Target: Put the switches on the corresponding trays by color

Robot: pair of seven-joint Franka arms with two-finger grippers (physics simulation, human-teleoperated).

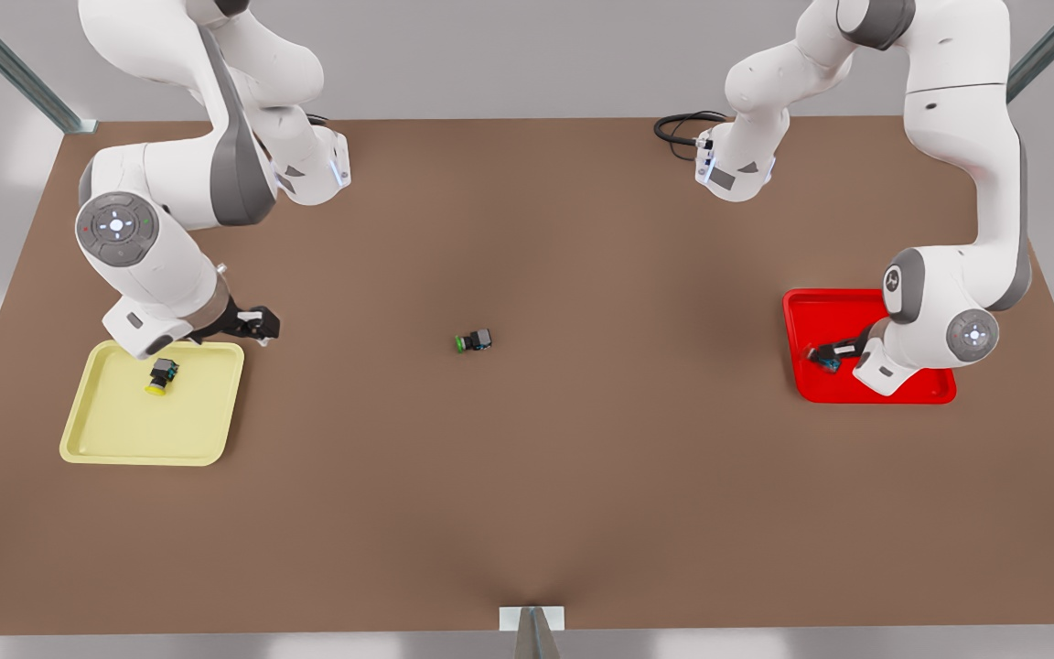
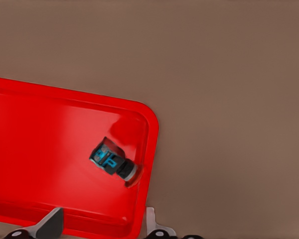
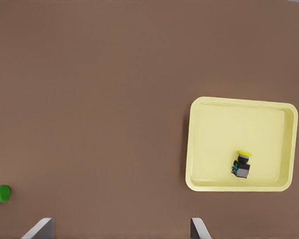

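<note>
Partly arm-hidden red tray [image 1: 806,316]

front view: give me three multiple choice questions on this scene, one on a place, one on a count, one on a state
1. Where is the green-capped switch?
A on the bare table
B in the yellow tray
C in the red tray

2. How many switches are in view?
A two
B three
C four

3. How are the right gripper's fingers?
A shut on the yellow switch
B open, holding nothing
C shut on nothing

1 A: it lies on the table between the yellow tray and the red tray.
2 B: green, plus the yellow switch and the red switch, each in its tray.
3 B: the right gripper beside the yellow tray shows spread fingers; the left gripper over the red tray is open too.
</note>
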